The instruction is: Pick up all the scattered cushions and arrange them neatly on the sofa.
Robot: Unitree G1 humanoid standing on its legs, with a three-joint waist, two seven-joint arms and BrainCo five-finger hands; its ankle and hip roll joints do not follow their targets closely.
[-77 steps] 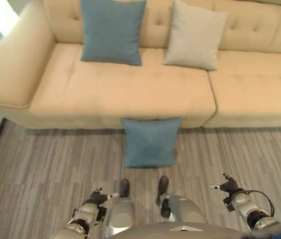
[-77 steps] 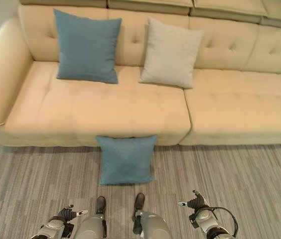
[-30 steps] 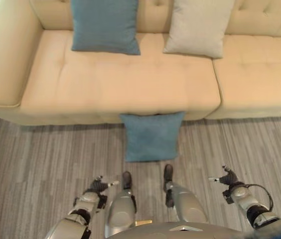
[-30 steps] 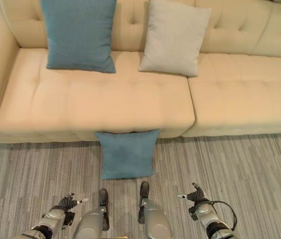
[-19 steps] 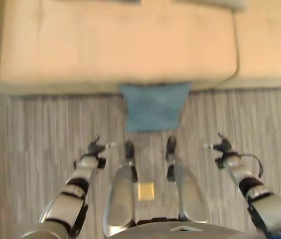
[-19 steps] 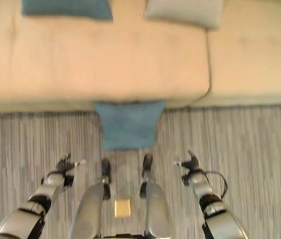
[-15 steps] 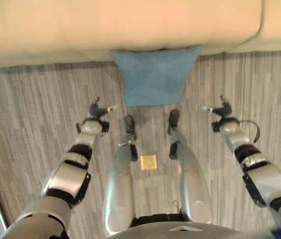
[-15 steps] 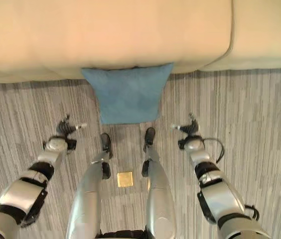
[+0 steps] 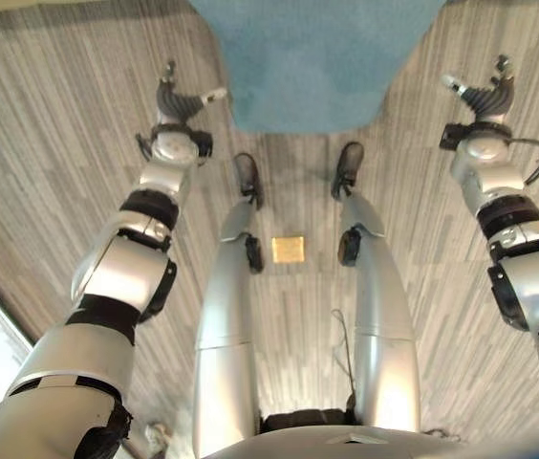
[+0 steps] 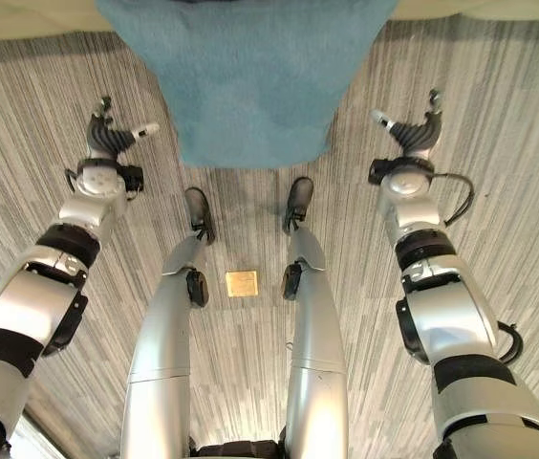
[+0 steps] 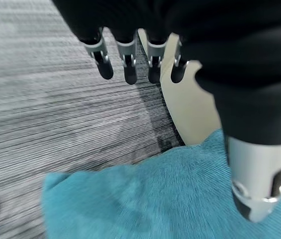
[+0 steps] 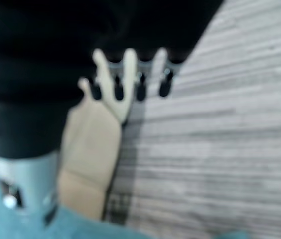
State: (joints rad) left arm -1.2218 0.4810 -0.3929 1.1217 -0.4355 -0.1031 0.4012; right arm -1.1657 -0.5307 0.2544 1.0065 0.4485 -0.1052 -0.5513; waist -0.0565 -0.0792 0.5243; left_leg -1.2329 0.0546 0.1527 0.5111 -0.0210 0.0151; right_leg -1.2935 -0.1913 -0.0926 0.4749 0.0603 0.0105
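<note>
Looking down from the robot's head, a teal cushion (image 10: 250,81) stands at a slant on the grey striped carpet (image 10: 499,143), filling the upper middle of the frame. Its far edge sits against the base of a cream sofa (image 11: 193,112), a strip of which runs along the top edge of the frame.

Reaching forward at the upper left, the left hand (image 9: 179,100) hovers just beside the cushion's left edge, apart from it. Seen from the wrist, its fingers (image 11: 129,67) hang straight and spread in a relaxed row, holding nothing, with the thumb out toward the cushion.

At the upper right, the right hand (image 10: 408,132) hovers just beside the cushion's right edge, mirroring the other. Its fingers (image 12: 140,84) are also straight and loose, empty, with the thumb pointing inward toward the cushion.

A small square tan tag (image 10: 242,283) lies on the carpet near the middle of the frame, below the cushion. Any writing on it is too small to make out, and no label or print can be read on the cushion or sofa.
</note>
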